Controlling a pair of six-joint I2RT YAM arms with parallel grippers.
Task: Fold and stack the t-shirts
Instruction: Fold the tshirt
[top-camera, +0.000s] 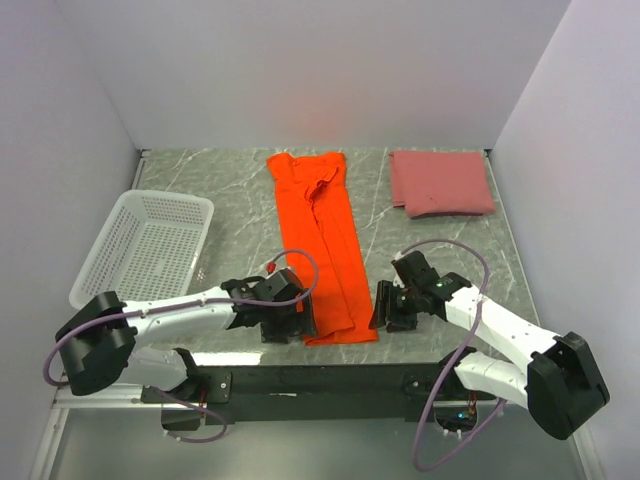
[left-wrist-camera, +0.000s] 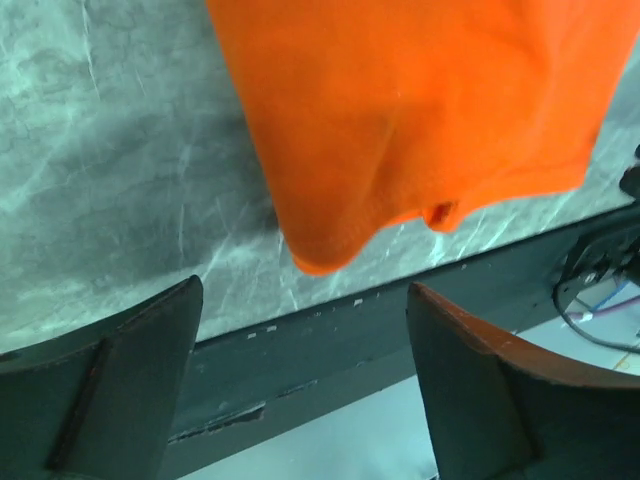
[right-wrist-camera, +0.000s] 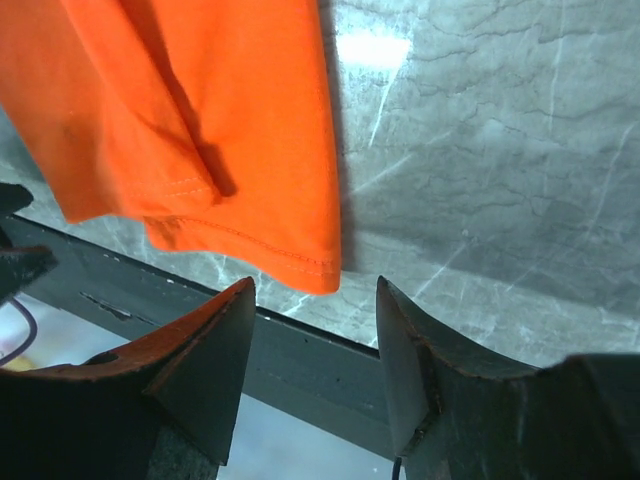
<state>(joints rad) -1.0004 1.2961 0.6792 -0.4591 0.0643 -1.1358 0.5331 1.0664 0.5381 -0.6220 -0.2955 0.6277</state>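
The orange shirt (top-camera: 325, 250) lies as a long strip mid-frame, with the pink shirt (top-camera: 440, 182) folded at upper right. The left gripper (left-wrist-camera: 305, 300) and right gripper (right-wrist-camera: 315, 290), jaws apart and empty, flank its lower hem. Best to pinch both corners through all layers, then lift evenly.

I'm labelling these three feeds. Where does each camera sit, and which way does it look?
Top external: above and behind, looking down on table, orange t-shirt, pink t-shirt, basket; left arm, right arm show.
Left wrist: on the left arm, looking past its open left gripper at the shirt's near hem.
Right wrist: same, past the open right gripper.
Both wrist views share the orange hem and table edge.
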